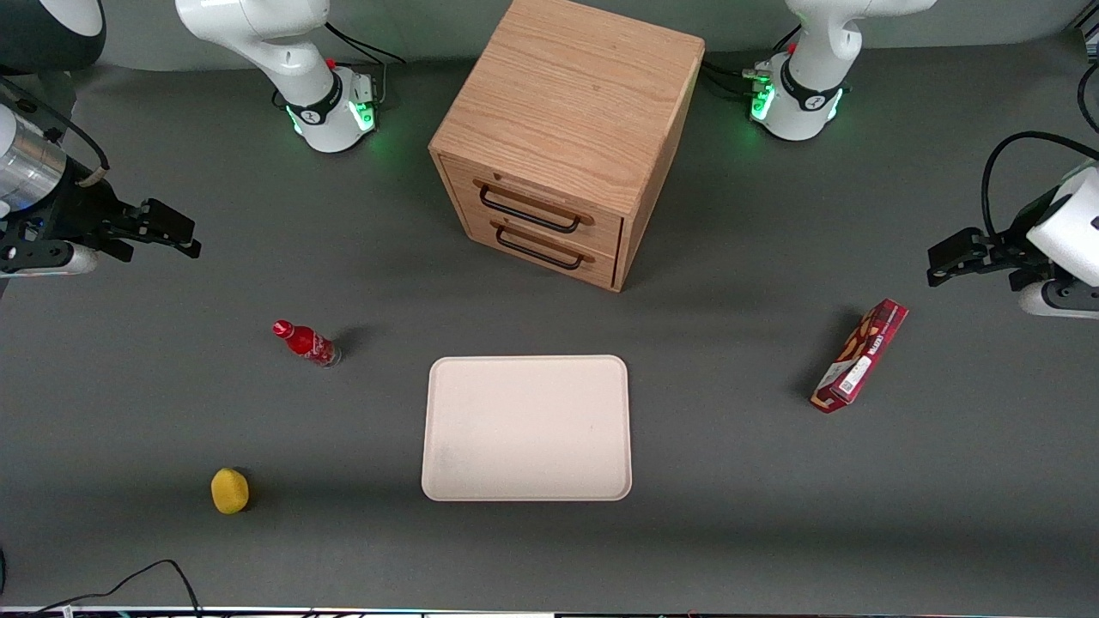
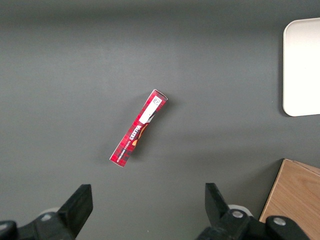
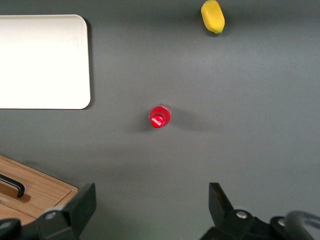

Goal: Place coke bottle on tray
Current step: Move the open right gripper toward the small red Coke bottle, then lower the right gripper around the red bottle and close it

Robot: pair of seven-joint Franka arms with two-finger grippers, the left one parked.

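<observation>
The coke bottle, small and red with a red cap, stands upright on the grey table, beside the tray toward the working arm's end. It shows cap-on in the right wrist view. The cream-pink tray lies flat, nearer the front camera than the wooden cabinet; it holds nothing, and a corner shows in the right wrist view. My right gripper hangs high above the table at the working arm's end, farther from the camera than the bottle, open and empty.
A wooden two-drawer cabinet stands at the middle back. A yellow lemon-like object lies near the front, nearer the camera than the bottle. A long red snack box lies toward the parked arm's end.
</observation>
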